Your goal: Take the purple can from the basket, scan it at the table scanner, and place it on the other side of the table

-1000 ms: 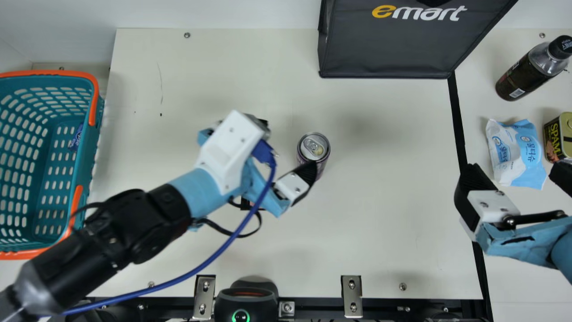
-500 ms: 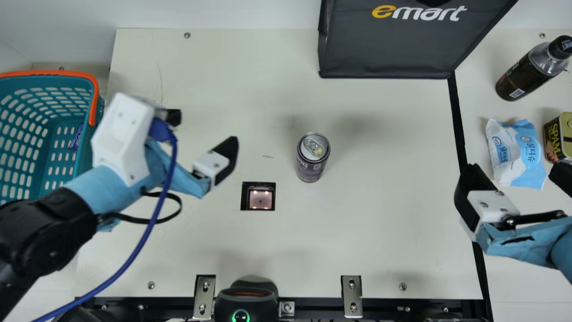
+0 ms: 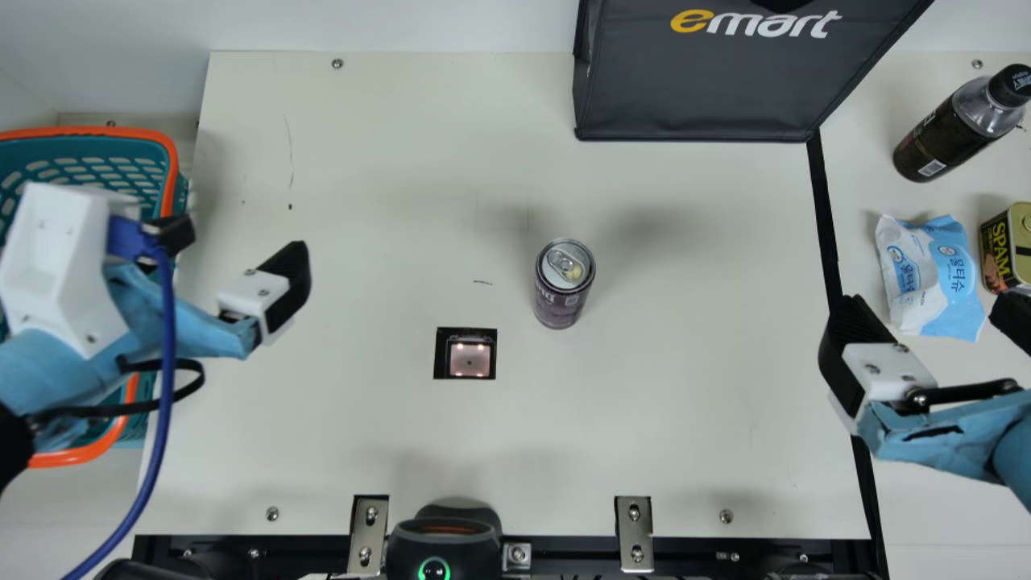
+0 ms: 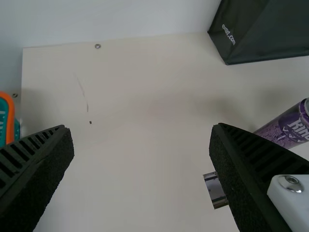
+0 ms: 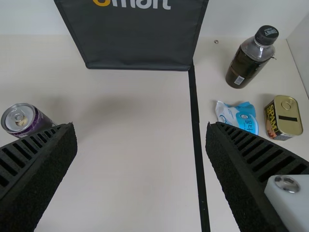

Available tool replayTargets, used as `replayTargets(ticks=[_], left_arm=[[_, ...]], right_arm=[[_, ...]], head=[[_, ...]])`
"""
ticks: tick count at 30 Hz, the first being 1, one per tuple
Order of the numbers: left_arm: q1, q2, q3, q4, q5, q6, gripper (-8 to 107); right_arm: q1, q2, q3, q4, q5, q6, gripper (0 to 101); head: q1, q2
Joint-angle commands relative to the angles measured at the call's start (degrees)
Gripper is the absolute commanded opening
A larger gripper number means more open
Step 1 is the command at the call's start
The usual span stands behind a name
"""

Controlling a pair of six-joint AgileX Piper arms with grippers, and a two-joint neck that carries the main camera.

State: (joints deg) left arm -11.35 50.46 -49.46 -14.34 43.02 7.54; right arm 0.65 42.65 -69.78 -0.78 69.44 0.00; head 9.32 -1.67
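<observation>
The purple can [image 3: 562,286] stands upright on the table, right of and a bit behind the square table scanner [image 3: 469,359]. My left gripper [image 3: 239,242] is open and empty near the basket [image 3: 179,197], well left of the can. In the left wrist view the left gripper [image 4: 141,140] has widely parted fingers, with the can [image 4: 289,126] beyond one of them. My right gripper [image 3: 926,322] stands open at the right, past the black line. The right wrist view has the right gripper [image 5: 141,137] with nothing between its fingers and the can [image 5: 26,120] off to one side.
A black bag [image 3: 709,80] stands at the back. Right of the black line are a dark bottle [image 3: 950,129], a wipes pack [image 3: 930,274] and a square tin [image 3: 1007,250]. A black device with a green ring [image 3: 443,540] sits at the front edge.
My left gripper has moved left, away from the can to the basket, uncovering the scanner. The can stays standing where it was, and the right arm has kept still.
</observation>
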Motion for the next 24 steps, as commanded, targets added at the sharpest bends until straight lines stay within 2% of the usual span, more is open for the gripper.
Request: replayTargets(ticks=[1,10,14,24], left_arm=[[2.49,-0.73,-0.21,-1.02,2.01,0.86,90],[3.53,-1.02,-0.21,-1.16,2.51,1.13,90],[3.53,-1.02,-0.21,-1.16,2.51,1.13,90],[3.53,-1.02,-0.21,-1.16,2.51,1.13,90]], right_arm=[[0.0,0.0,0.0,0.0,0.0,0.0,95],[0.02,0.05,0.0,-0.02,-0.04,0.02,95],[1.95,0.74,-0.26,0.3,0.46,-0.33,95],[7.45,2.89,1.06,5.69,0.46,-3.57,95]], head=[[-1.4,0.09],[-1.4,0.09],[-1.4,0.09],[-1.4,0.09]])
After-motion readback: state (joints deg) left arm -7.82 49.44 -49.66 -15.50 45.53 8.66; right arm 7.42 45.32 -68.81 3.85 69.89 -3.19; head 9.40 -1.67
